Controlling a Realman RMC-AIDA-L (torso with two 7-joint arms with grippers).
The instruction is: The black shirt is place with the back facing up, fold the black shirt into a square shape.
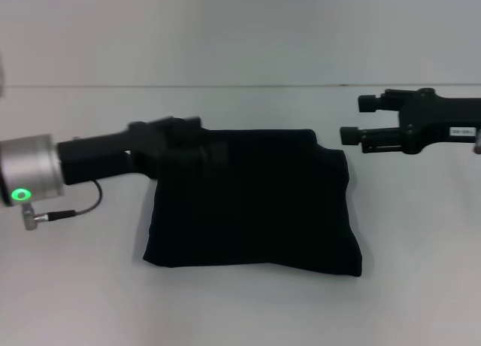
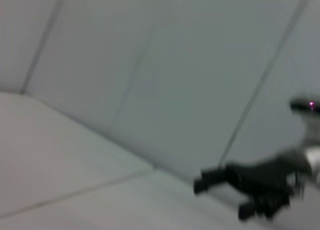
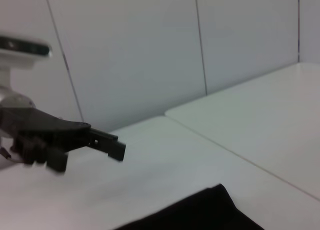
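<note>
The black shirt [image 1: 252,203] lies flat on the white table [image 1: 248,308], folded into a rough square with no lettering showing. My left gripper [image 1: 199,139] hangs over the shirt's far left corner, dark against the dark cloth. In the right wrist view the left gripper [image 3: 90,155] has its fingers apart and holds nothing, above a corner of the shirt [image 3: 200,215]. My right gripper [image 1: 352,119] is open and empty just off the shirt's far right corner. It also shows in the left wrist view [image 2: 222,196].
The table's far edge [image 1: 240,85] meets a plain panelled wall [image 3: 150,50]. A cable [image 1: 83,203] loops from the left wrist beside the shirt's left edge. Bare table lies in front of the shirt and to both sides.
</note>
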